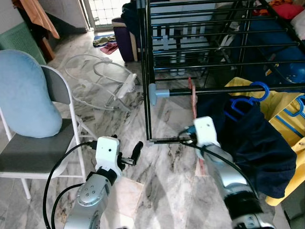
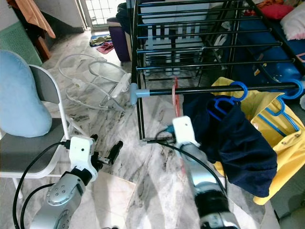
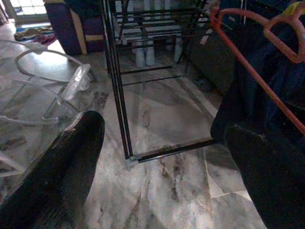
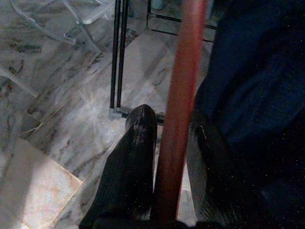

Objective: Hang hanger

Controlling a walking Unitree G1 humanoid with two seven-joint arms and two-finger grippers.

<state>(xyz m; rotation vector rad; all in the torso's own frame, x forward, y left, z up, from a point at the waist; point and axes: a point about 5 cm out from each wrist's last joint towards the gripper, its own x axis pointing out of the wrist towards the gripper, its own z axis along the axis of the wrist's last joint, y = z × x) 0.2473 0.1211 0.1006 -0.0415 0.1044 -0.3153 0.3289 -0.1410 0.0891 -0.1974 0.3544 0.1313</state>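
A thin red hanger (image 1: 193,98) hangs edge-on from the black rail (image 1: 214,90) of the drying rack, close to the rail's grey end cap (image 1: 155,93). My right gripper (image 4: 171,119) is below the rail, shut on the red hanger's bar (image 4: 178,109), with one black finger on each side of it. Beside it on the rail, a blue hanger (image 1: 248,100) carries a navy garment (image 1: 257,143). Another blue hanger carries a yellow garment (image 1: 286,114). My left gripper (image 1: 131,156) is low over the marble floor, left of the rack, open and holding nothing.
A white folding chair (image 1: 43,152) with a light blue pillow (image 1: 26,95) stands at my left. A white wire frame (image 1: 102,78) lies on the floor behind it. The black rack's legs (image 1: 145,95) stand between my grippers. Clothes and a purple box (image 1: 125,40) are farther back.
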